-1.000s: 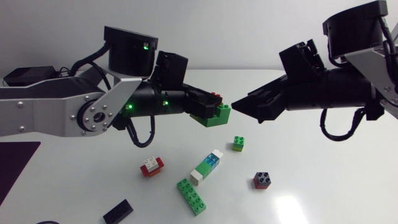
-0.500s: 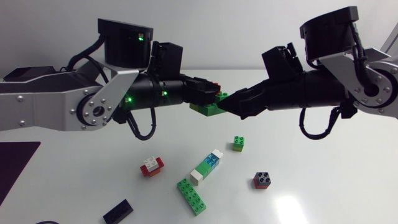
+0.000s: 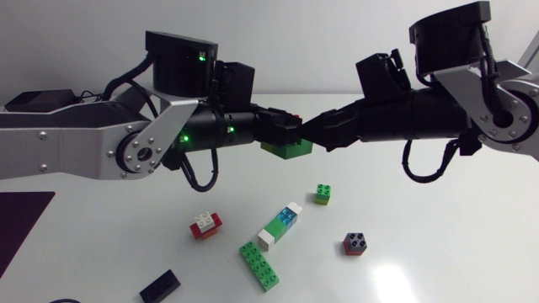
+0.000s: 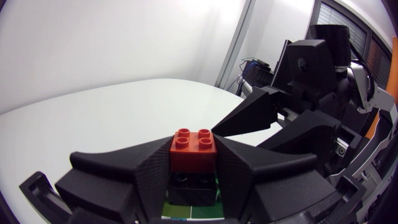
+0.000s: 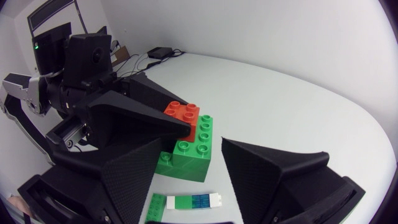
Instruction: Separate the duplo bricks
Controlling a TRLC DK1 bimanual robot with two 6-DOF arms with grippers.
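A stack of duplo bricks hangs above the table: a red brick [image 4: 193, 148] on top, a black brick [image 4: 191, 184] under it, and a wide green brick [image 3: 287, 150] at the bottom. My left gripper [image 3: 282, 133] is shut on the stack's upper part, its fingers pressing the red brick from both sides. From the opposite side my right gripper [image 3: 313, 135] straddles the green brick [image 5: 189, 149]. In the right wrist view one finger lies against the green brick while the other stands a gap away, so this gripper is open.
On the table below lie a red-and-white brick [image 3: 205, 224], a long green brick [image 3: 259, 265], a white, blue and green bar [image 3: 280, 225], a small green-yellow brick [image 3: 322, 194], a dark grey brick [image 3: 354, 244] and a black flat piece [image 3: 160, 287]. A dark mat [image 3: 21, 223] is at the left.
My right arm has moved left to the held stack, and its fingers now sit around the green brick and have narrowed. My left arm has only shifted a little with the stack.
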